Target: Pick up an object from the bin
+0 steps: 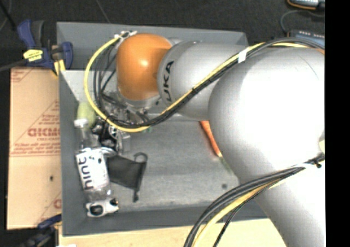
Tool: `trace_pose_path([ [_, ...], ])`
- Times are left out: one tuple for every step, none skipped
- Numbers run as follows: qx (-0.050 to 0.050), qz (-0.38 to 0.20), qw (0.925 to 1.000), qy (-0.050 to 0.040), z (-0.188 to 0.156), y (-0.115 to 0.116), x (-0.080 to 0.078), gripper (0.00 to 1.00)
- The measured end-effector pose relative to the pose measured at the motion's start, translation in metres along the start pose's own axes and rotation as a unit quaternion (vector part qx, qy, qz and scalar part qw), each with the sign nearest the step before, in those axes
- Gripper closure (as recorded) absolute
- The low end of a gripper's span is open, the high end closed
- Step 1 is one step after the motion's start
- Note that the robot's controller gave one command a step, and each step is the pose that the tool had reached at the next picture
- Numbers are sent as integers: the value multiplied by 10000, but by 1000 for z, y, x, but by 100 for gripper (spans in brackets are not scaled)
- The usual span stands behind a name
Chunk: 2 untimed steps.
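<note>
The silver arm [219, 93] reaches across the grey bin [180, 186]. Its hand [108, 129] sits by the left wall, above a clear white-labelled bottle [93, 172] lying there; wide or narrow, I cannot tell. A black pouch [127, 172] touches the bottle.
</note>
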<state>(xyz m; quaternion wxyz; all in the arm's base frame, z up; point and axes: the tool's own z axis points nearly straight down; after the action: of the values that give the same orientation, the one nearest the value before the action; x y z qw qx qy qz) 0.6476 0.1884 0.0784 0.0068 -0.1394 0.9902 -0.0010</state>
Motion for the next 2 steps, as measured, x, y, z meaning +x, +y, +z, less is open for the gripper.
trace_pose_path([
  [-5,836,9965,-73,-38,21,-10,100],
  [-5,836,9965,-73,-38,21,-10,100],
])
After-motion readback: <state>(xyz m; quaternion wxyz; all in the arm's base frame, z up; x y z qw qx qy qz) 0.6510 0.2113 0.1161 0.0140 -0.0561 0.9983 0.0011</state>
